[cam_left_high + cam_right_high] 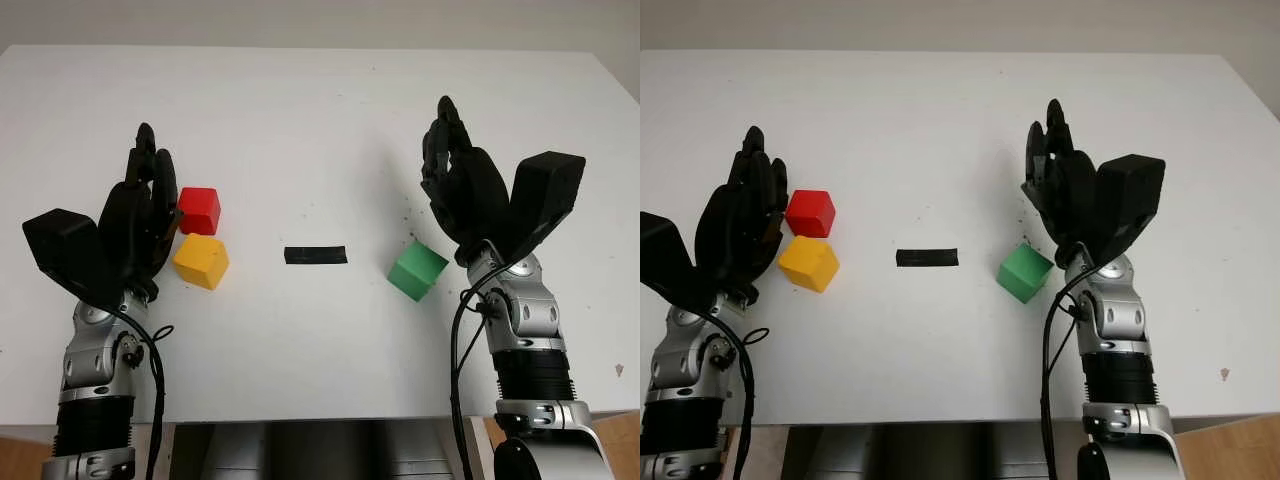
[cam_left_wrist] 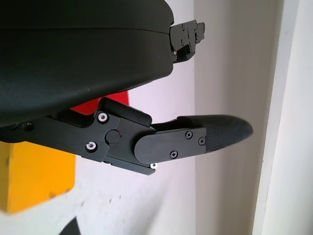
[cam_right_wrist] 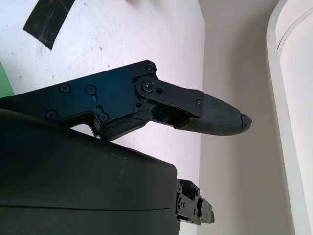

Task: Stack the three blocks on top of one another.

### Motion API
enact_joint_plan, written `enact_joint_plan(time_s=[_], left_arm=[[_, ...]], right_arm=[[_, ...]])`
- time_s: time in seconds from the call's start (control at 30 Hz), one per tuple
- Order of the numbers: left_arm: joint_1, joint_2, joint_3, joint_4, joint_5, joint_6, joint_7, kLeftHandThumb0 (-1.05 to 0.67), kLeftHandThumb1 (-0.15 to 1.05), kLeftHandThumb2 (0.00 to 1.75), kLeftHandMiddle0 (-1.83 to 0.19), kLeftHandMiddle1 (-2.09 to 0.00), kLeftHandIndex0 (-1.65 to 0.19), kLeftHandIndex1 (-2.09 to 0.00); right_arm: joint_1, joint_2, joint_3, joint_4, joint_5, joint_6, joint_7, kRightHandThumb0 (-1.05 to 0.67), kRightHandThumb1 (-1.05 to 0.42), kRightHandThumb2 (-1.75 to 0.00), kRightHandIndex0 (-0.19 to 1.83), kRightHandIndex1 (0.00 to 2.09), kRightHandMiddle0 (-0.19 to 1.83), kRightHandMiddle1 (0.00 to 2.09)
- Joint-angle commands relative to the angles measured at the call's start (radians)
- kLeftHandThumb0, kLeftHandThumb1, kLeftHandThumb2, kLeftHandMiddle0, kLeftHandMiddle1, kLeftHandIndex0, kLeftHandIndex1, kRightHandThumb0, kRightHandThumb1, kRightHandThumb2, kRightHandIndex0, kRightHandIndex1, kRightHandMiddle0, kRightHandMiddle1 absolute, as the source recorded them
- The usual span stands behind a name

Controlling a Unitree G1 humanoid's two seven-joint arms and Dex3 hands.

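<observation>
Three blocks lie apart on the white table (image 1: 320,110). The red block (image 1: 199,210) sits at the left, with the yellow block (image 1: 201,260) just in front of it, nearly touching. The green block (image 1: 417,269) lies to the right of centre, turned at an angle. My left hand (image 1: 145,195) is open, raised just left of the red and yellow blocks. My right hand (image 1: 455,175) is open, raised just right of and behind the green block. In the left wrist view the yellow block (image 2: 34,181) and a sliver of the red block (image 2: 105,100) lie under the hand.
A short strip of black tape (image 1: 315,254) marks the table's middle between the blocks. The table's front edge (image 1: 320,418) runs close to both forearms. A wall rises behind the table's far edge.
</observation>
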Motion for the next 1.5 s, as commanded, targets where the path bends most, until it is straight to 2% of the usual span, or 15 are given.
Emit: enact_joint_plan(time_s=[0.0,0.13,0.17,0.27,0.43,0.6,0.87,1.1,1.47], left_arm=[[-0.038,0.044,0.014,-0.007,0.017,0.001,0.005,-0.68,1.05,0.30,0.11,-0.06,0.09,-0.07],[-0.065,0.152,-0.021,0.000,0.153,-0.028,0.020,-0.61,1.05,0.17,-0.09,-0.11,-0.02,-0.11],[-0.077,0.188,-0.032,0.013,0.196,-0.048,0.019,-0.61,1.04,0.12,-0.19,-0.11,-0.11,-0.14],[-0.117,0.279,-0.057,0.045,0.283,-0.077,-0.003,-0.60,1.01,0.06,-0.30,-0.11,-0.24,-0.18],[-0.184,0.410,-0.121,0.116,0.389,-0.115,-0.089,-0.59,0.96,0.04,-0.25,-0.06,-0.28,-0.18],[-0.261,0.519,-0.241,0.158,0.564,-0.119,-0.156,-0.70,0.96,0.05,-0.04,-0.02,-0.30,-0.12],[-0.377,0.581,-0.387,0.206,0.742,-0.146,-0.270,-0.73,0.92,0.04,0.04,-0.04,-0.37,-0.11],[-0.455,0.573,-0.470,0.233,0.850,-0.156,-0.330,-0.73,0.89,0.04,0.05,-0.05,-0.44,-0.13],[-0.525,0.574,-0.507,0.265,0.866,-0.196,-0.429,-0.72,0.85,0.05,0.10,-0.04,-0.45,-0.13]], right_arm=[[-0.029,-0.019,-0.005,0.009,-0.006,-0.025,0.009,-0.73,-1.05,-0.70,-0.19,0.00,-0.19,0.00],[-0.046,-0.027,-0.004,0.002,-0.005,-0.025,0.018,-0.73,-1.05,-0.71,-0.19,0.00,-0.19,0.00],[-0.050,-0.030,-0.004,0.001,-0.006,-0.026,0.022,-0.74,-1.05,-0.71,-0.19,0.00,-0.19,0.00],[-0.061,-0.032,-0.006,-0.007,-0.007,-0.022,0.017,-0.74,-1.05,-0.70,-0.19,0.00,-0.19,0.00],[-0.069,-0.041,-0.004,-0.012,-0.007,-0.017,0.023,-0.76,-1.05,-0.68,-0.19,0.00,-0.19,0.00],[-0.065,-0.041,-0.003,-0.018,-0.007,-0.018,0.027,-0.76,-1.05,-0.68,-0.19,0.00,-0.19,0.00],[-0.056,-0.047,-0.006,-0.030,-0.007,-0.008,0.031,-0.76,-1.05,-0.69,-0.19,0.00,-0.19,0.00],[-0.058,-0.052,-0.004,-0.029,-0.005,-0.001,0.033,-0.77,-1.05,-0.70,-0.19,0.00,-0.19,0.00],[-0.061,-0.050,-0.002,-0.024,-0.008,-0.008,0.034,-0.77,-1.05,-0.70,-0.19,0.00,-0.19,0.00]])
